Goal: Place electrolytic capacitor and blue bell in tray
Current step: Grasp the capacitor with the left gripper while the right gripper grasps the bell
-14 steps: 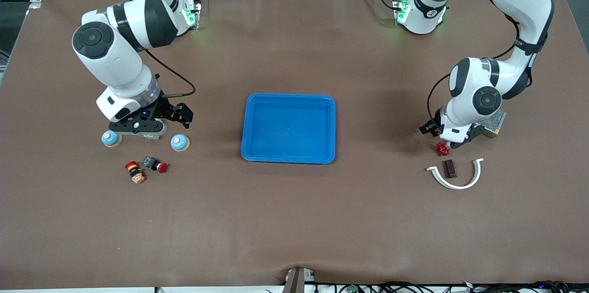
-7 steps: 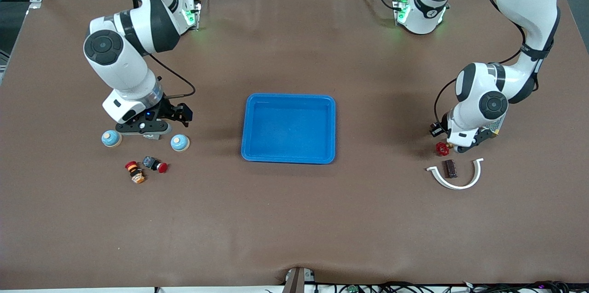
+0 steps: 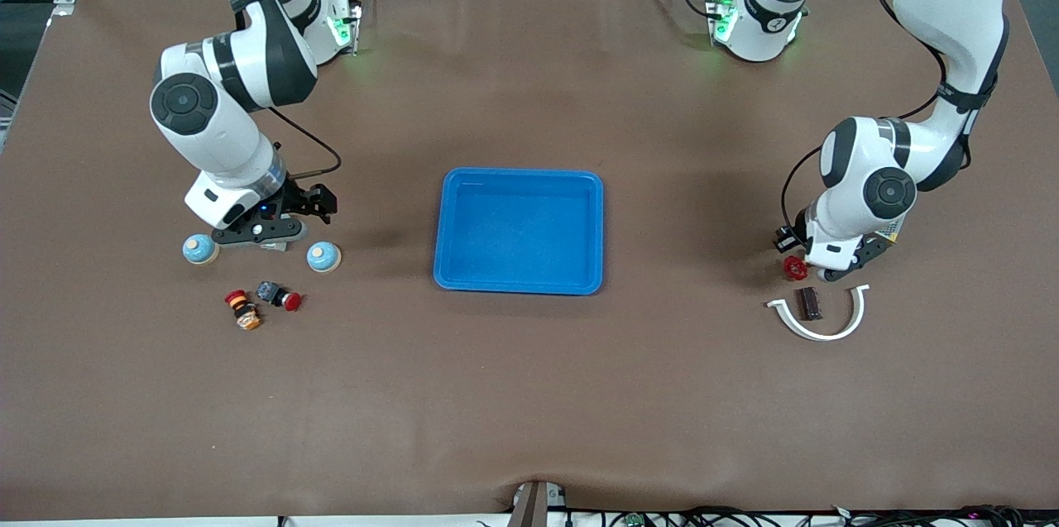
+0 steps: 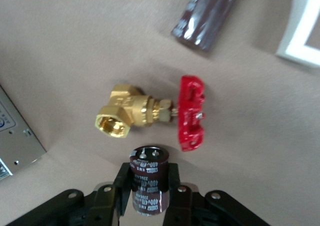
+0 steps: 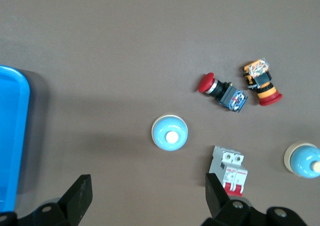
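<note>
My left end effector [image 4: 149, 186] is clamped on the capacitor [image 4: 148, 178], low over the desk beside a brass valve [image 4: 150, 116]. The tray [image 3: 519, 179] lies mid-desk, toward the right arm's end. My right end effector [image 5: 147, 193] hangs spread above the nearer bell [image 5: 169, 133].

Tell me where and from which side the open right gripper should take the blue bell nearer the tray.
Grip the light blue dome-shaped bell across its round body, low near the rim, coming straight down from above. It sits upright on the brown table with its cream button on top and free space all round. The right gripper is open wide.
</note>
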Robot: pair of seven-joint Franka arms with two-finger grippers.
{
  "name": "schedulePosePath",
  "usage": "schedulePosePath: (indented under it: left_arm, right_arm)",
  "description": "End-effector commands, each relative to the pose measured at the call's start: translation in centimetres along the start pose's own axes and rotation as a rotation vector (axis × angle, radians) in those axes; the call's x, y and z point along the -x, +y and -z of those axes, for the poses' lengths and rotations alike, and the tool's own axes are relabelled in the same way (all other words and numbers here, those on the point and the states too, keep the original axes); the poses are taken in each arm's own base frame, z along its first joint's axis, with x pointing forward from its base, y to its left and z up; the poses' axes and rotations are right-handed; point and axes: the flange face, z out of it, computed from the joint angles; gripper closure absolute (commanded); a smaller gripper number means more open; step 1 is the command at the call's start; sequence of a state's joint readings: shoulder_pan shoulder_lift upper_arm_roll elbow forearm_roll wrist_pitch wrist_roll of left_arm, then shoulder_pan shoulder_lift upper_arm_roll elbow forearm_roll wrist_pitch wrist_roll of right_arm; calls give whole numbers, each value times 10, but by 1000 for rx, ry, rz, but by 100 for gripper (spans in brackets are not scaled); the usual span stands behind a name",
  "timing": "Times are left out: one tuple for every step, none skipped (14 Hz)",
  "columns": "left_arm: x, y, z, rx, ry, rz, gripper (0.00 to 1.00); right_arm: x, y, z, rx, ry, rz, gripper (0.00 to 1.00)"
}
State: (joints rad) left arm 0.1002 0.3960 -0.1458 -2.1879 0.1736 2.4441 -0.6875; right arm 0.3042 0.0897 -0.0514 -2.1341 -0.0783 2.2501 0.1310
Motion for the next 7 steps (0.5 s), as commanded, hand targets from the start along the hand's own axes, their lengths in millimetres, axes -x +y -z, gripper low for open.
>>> schedulePosePath:
  left_arm:
    - [0, 12, 18, -3, 29, 11, 100]
    - [4, 24, 25, -1, 32, 11, 100]
    - [6, 32, 32, -6, 27, 24, 100]
    - [10, 44, 40, -5, 26, 37, 100]
    - [15, 60, 50, -1, 25, 48, 100]
    - [20, 76, 62, 1, 25, 66, 100]
    - [28, 93, 73, 6, 29, 77, 100]
  right_arm:
    - [0, 8, -8, 9, 26, 84, 0]
    - [-2, 7, -12, 8, 38, 109, 0]
    - [-4, 8, -18, 8, 48, 127, 0]
    - [-6, 10, -24, 8, 54, 152, 0]
    - [-8, 12, -29, 9, 63, 186, 0]
    - [-10, 19, -35, 10, 69, 204, 0]
    - [-12, 26, -42, 12, 76, 222, 0]
